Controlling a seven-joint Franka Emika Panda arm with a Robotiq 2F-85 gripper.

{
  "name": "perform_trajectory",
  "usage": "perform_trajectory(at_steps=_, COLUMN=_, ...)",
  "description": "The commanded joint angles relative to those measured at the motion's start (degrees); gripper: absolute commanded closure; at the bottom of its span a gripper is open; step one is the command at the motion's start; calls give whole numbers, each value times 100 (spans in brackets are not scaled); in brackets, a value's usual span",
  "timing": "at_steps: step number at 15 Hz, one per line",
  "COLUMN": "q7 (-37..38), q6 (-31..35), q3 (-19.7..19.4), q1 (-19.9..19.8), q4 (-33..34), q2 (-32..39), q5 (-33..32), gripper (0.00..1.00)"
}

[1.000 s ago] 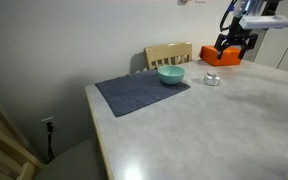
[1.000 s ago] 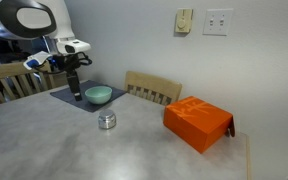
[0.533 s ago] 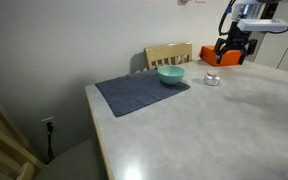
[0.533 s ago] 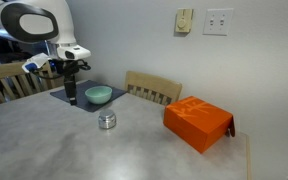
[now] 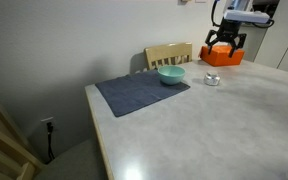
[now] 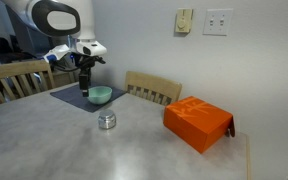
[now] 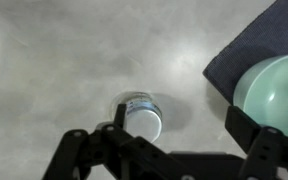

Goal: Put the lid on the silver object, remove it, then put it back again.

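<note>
Silver object [image 7: 142, 117] sits below the gripper [image 7: 176, 116] (jaws wide apart, holding nothing).

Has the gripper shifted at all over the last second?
Yes. In an exterior view the gripper has moved rightward, closer to the teal bowl.

1. Silver object [image 6: 107, 120]: one, centre of frame.
2. Teal bowl [image 6: 99, 95]: one.
3. Dark mat [image 5: 142, 95]: one.
4. Orange box [image 6: 198, 123]: one.
5. Wooden chairs [image 6: 152, 88]: two.
6. Wall plates [image 6: 217, 21]: two, upper right.
7. Counter [image 6: 134, 155]: one.
</note>
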Motion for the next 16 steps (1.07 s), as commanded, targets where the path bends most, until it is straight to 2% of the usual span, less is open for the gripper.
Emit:
perform_trajectory(at_steps=1, q7=473, q6=-532, q3=64, q1=-214, q4=819, q2=441, q5=50, gripper=0)
perform_trajectory(at_steps=4, q7=950, q6=-649, q3=-26, q1=-263, q4=1277, q2=782, q5=-89, gripper=0)
perform_trajectory(at_steps=9, q7=1685, q6=-543, q3=-250, q1=-234, q4=1675, q2=1291, q5=-551, gripper=0)
perform_trajectory(at_steps=16, q7=1729, q6=-417, q3=-202, q1=-307, q4=2003, q2=1839, q5=-645, gripper=0)
